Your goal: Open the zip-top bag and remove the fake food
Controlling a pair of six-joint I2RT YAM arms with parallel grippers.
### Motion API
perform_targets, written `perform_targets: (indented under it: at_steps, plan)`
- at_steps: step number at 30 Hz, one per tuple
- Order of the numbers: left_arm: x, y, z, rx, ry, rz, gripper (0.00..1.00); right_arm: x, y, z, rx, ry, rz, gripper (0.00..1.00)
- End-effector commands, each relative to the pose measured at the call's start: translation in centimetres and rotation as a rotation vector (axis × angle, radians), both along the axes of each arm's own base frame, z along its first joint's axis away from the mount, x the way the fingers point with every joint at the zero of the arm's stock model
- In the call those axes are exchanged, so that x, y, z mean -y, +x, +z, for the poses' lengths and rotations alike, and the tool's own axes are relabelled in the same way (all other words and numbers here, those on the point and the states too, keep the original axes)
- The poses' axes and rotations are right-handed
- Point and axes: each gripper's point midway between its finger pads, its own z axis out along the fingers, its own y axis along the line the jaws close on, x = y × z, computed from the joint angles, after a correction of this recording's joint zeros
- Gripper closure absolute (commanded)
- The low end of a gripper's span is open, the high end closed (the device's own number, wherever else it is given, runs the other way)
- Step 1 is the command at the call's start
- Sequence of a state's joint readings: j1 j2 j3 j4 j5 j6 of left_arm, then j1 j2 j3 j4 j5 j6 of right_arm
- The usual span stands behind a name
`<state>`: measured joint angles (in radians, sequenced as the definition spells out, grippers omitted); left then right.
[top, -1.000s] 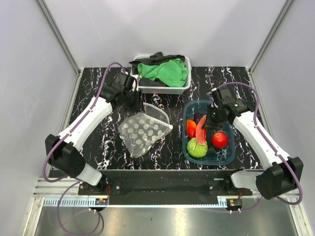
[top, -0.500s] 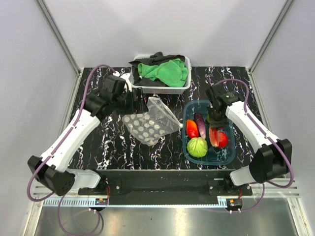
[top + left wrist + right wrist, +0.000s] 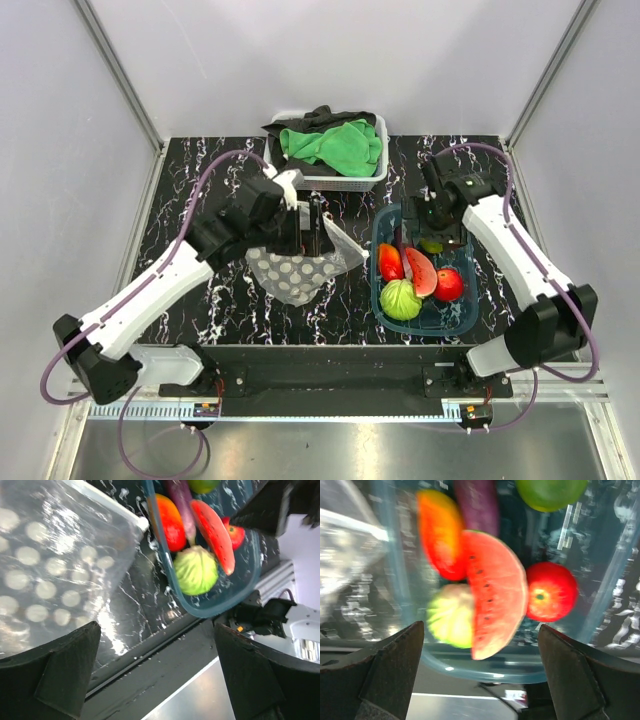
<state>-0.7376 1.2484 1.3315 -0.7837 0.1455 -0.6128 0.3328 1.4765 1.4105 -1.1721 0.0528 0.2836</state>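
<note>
The zip-top bag [image 3: 295,275] lies flat and empty on the black marble table, its zip edge toward the tub; it fills the upper left of the left wrist view [image 3: 55,565]. The fake food sits in the teal tub [image 3: 425,326]: a watermelon slice [image 3: 422,270] [image 3: 495,605], a green leafy ball [image 3: 400,298] [image 3: 196,570], a red round fruit [image 3: 448,284] [image 3: 551,591], an orange-red piece [image 3: 440,532] and a purple piece [image 3: 477,502]. My left gripper [image 3: 320,232] [image 3: 157,680] hangs open over the bag's right edge. My right gripper [image 3: 425,222] [image 3: 482,675] hangs open above the tub, holding nothing.
A white basket [image 3: 330,178] with green and black cloths stands at the back centre, just behind the left gripper. A green fruit [image 3: 550,492] lies at the tub's far end. The table's front edge and metal rail run close below the tub [image 3: 210,612].
The right gripper opened and the watermelon slice now lies in the tub. The left gripper opened, the bag dropped flat, and the left arm swung right over it.
</note>
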Motion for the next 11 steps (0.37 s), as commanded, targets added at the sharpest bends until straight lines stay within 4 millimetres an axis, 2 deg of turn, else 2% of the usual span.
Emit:
perform_targets:
  at_steps: [1, 2, 3, 4, 6, 7, 8, 10, 11]
  plan:
    - [0.4, -1.4, 3.2, 0.091, -0.183, 0.023, 0.01, -2.6, 0.6, 5.4, 0.15, 0.208, -0.08, 0.0]
    - [0.4, -1.5, 2.2, 0.091, -0.199, 0.031, 0.01, -3.1, 0.3, 5.4, 0.147, 0.246, -0.081, 0.0]
    - [0.4, -1.7, 2.3, 0.089, -0.226, 0.047, 0.01, -3.3, 0.2, 5.6, 0.155, 0.27, -0.099, 0.0]
    - [0.1, -2.2, 3.2, 0.117, -0.276, 0.054, 0.01, -3.6, -0.1, 6.3, 0.168, 0.307, -0.139, 0.0]
    - [-0.2, -2.7, 2.5, 0.097, -0.306, 0.076, 0.01, -3.8, -0.8, 6.5, 0.166, 0.339, -0.152, 0.0]
    - [-0.3, -2.8, 2.7, 0.099, -0.321, 0.082, 0.01, -3.9, -0.9, 7.6, 0.222, 0.378, -0.17, 0.0]
    - [-0.8, -3.3, 3.6, 0.117, -0.347, 0.085, 0.01, -4.2, -1.6, 6.6, 0.207, 0.406, -0.159, 0.0]
    - [-1.5, -3.1, 3.4, 0.132, -0.36, 0.142, 0.01, -4.7, -2.2, 7.7, 0.282, 0.492, -0.164, 0.0]
    - [-2.4, -3.5, 4.5, 0.163, -0.417, 0.169, 0.01, -4.8, -3.0, 6.9, 0.267, 0.506, -0.157, 0.0]
